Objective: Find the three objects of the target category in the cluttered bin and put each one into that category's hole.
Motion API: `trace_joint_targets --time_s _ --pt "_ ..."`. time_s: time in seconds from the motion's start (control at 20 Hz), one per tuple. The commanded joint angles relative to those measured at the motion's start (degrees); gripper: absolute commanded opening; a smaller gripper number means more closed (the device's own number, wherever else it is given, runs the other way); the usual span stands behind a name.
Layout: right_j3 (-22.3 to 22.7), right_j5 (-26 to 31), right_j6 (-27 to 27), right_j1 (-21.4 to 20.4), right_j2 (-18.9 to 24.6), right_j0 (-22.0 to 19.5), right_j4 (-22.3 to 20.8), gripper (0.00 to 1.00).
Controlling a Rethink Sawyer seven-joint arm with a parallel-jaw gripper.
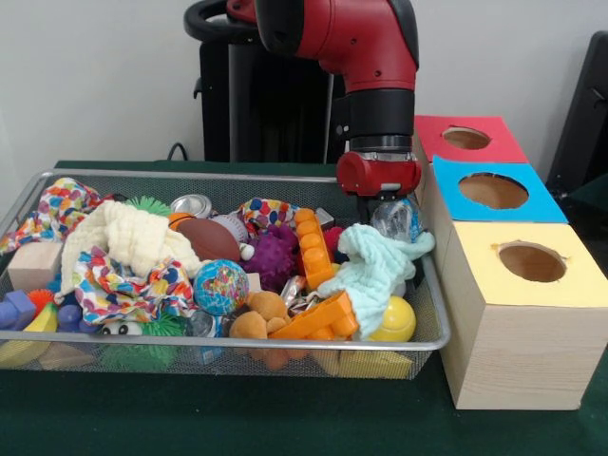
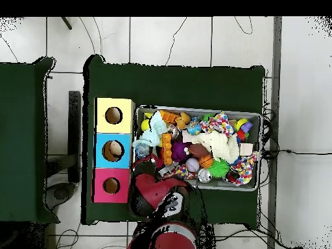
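A: While the front view is showing the near side of the wire bin [image 1: 228, 344], what is lying closest to us there?

B: A yellow ball [image 1: 395, 321] is sitting at the near right corner, with orange plastic blocks [image 1: 318, 318] just left of it and a globe-patterned ball [image 1: 220, 286] further left. A pale mint cloth [image 1: 375, 266] is draping over the right end, and a cream cloth [image 1: 123, 237] is lying toward the left.

A: And beyond those?

B: A purple spiky ball [image 1: 275, 255] and a brown football [image 1: 211, 239] are sitting mid-bin, with a metal can [image 1: 193, 205] near the far wall.

A: Where is the gripper [image 1: 385, 211]?

B: It is hanging over the bin's far right corner, right above a clear crinkled item [image 1: 392, 220] and just behind the mint cloth. Its fingers are apart.

A: What is the overhead view adding?

B: It is showing all three boxes in a row beside the bin: yellow box [image 2: 114, 115], blue box [image 2: 113, 150] and red box [image 2: 111, 185], each with a round hole. The arm is covering the gripper there. The front view is showing the box sides as pale wood.
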Motion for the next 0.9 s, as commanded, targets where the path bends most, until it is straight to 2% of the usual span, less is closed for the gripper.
trace_joint_targets --time_s 0.05,0.55,0.7,0.9 --pt "-3.6 -3.6 9.5 1.4 1.9 -0.6 3.0 0.0" --pt "-2.8 0.3 10.9 -0.4 6.2 -3.9 0.4 0.0" --pt "-1.7 3.3 11.5 -3.4 8.5 -5.8 -0.3 0.0" --pt "0.5 1.3 12.7 -6.0 10.7 -8.3 -1.9 0.0"
